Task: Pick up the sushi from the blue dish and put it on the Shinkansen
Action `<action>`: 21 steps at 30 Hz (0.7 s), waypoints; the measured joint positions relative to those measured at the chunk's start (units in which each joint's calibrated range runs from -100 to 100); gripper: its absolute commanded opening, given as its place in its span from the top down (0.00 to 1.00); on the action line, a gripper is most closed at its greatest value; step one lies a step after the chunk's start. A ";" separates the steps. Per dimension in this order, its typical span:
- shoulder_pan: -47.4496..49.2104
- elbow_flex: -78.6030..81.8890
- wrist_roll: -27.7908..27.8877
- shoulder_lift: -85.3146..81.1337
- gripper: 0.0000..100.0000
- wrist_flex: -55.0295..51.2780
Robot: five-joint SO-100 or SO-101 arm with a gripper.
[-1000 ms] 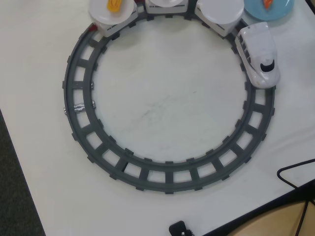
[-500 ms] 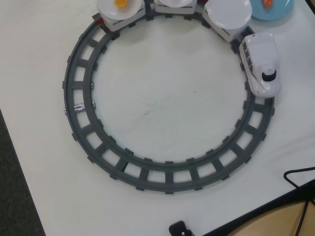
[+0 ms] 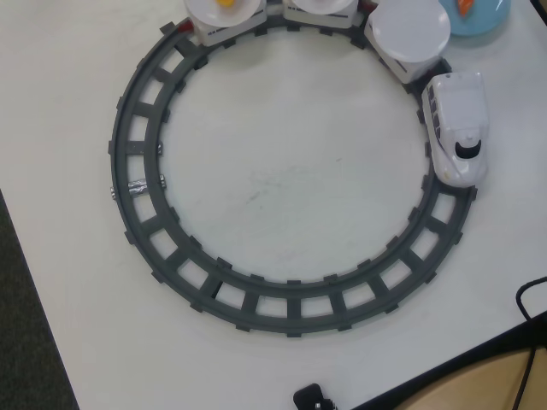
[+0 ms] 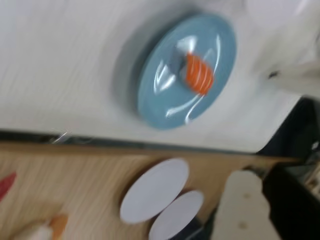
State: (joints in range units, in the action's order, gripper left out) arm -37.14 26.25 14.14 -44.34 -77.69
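One circle of grey track (image 3: 141,205) fills the table (image 3: 282,179) in the overhead view. At its top edge, from left to right, stand cars with white discs (image 3: 408,26); the leftmost disc (image 3: 224,7) carries a yellow piece, cut off by the frame. Right of them the Shinkansen (image 3: 457,128) sits on the curve, nose pointing down the picture. Beyond it, at the top right corner, part of the dish (image 3: 487,19) shows, with a sliver of orange on it.

The blurred wrist view looks down on that dish (image 4: 160,95), which holds the sushi (image 4: 199,74), orange-striped on top and lying near the middle. Below it, on a wooden surface, lie two spare white discs (image 4: 155,190), overlapping at the edge. At the lower right a pale finger (image 4: 240,210) enters; its partner is not clear, so I cannot tell whether the fingers are apart or closed. Nothing seems to be between them.

The sushi looks light, rigid plastic, probably smooth and apt to slide on the glossy dish. Gripping across its narrow sides, low on the white base, seems safest.
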 measured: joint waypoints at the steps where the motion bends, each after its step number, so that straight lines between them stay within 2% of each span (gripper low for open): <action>1: -0.95 -1.80 0.84 3.87 0.85 0.79; 12: -8.66 -25.39 14.43 49.85 0.85 3.15; 21: -8.27 -45.20 18.98 72.67 0.85 2.01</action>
State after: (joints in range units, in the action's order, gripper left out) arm -45.41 -18.96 33.12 28.34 -75.68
